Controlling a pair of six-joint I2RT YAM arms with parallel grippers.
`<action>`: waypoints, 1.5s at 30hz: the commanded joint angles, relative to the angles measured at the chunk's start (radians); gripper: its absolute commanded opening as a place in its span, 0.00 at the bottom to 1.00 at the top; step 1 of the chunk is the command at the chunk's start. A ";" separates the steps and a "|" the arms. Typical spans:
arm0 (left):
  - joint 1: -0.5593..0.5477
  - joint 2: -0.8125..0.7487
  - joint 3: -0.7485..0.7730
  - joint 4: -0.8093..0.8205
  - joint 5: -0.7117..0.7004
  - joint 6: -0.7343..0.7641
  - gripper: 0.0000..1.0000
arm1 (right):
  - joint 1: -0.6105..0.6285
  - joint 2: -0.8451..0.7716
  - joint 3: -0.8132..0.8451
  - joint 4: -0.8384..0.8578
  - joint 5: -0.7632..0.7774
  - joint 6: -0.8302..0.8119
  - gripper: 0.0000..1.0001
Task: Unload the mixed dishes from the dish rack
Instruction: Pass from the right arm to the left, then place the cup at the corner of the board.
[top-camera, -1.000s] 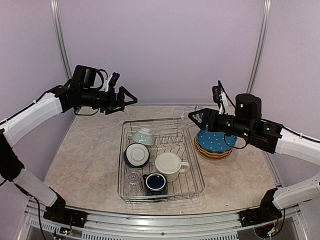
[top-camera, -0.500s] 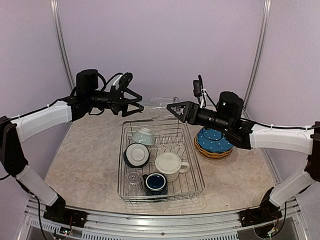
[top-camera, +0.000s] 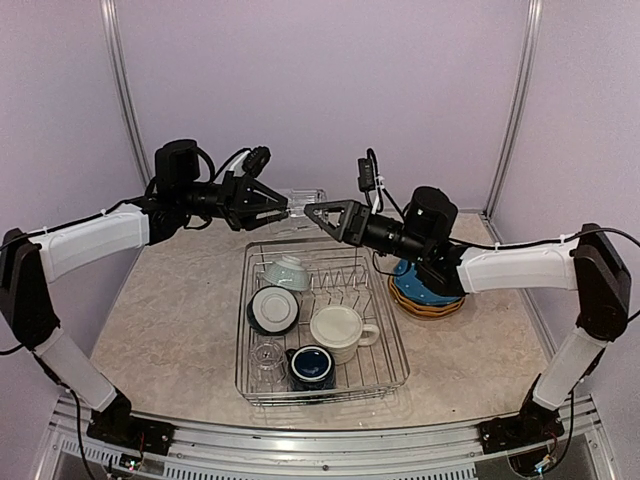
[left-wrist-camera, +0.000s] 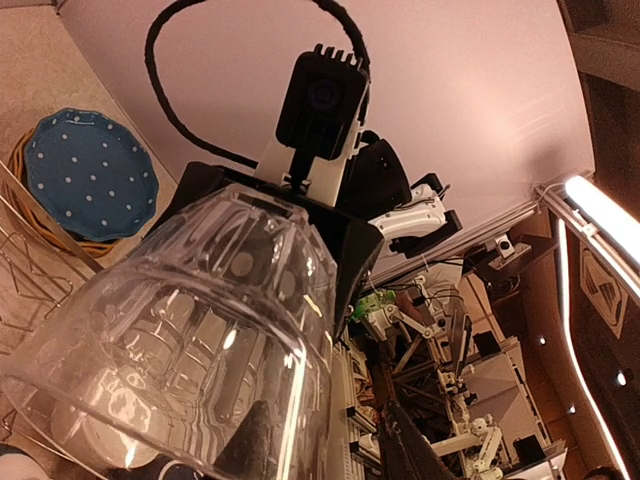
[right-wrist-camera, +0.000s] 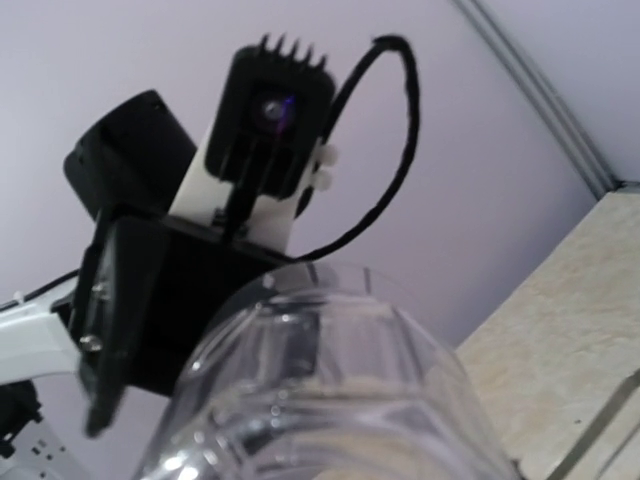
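Right tool (top-camera: 315, 212) carried glass (top-camera: 303, 196) leftward, clamped on it | left tool (top-camera: 283, 207) meets it, grip unclear

My top view sits high behind the arm bases, looking down and forward over the whole worktop (top-camera: 180, 320) to the back wall. The two wrist views face each other, tilted upward, with the clear glass (left-wrist-camera: 180, 350) very near in both. The left one sees the right wrist camera (left-wrist-camera: 322, 95) behind it, and the right one sees the left wrist camera (right-wrist-camera: 270, 115). Top and left wrist views share the blue plate (left-wrist-camera: 90, 175).
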 joint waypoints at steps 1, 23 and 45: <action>-0.004 0.001 -0.012 0.035 0.025 -0.002 0.28 | 0.016 0.029 0.032 0.095 -0.015 0.018 0.00; 0.050 -0.108 0.059 -0.425 -0.375 0.344 0.00 | -0.042 -0.117 0.065 -0.648 0.173 -0.250 1.00; 0.346 0.143 0.367 -1.087 -1.293 0.489 0.00 | -0.024 -0.192 0.154 -1.084 0.350 -0.497 1.00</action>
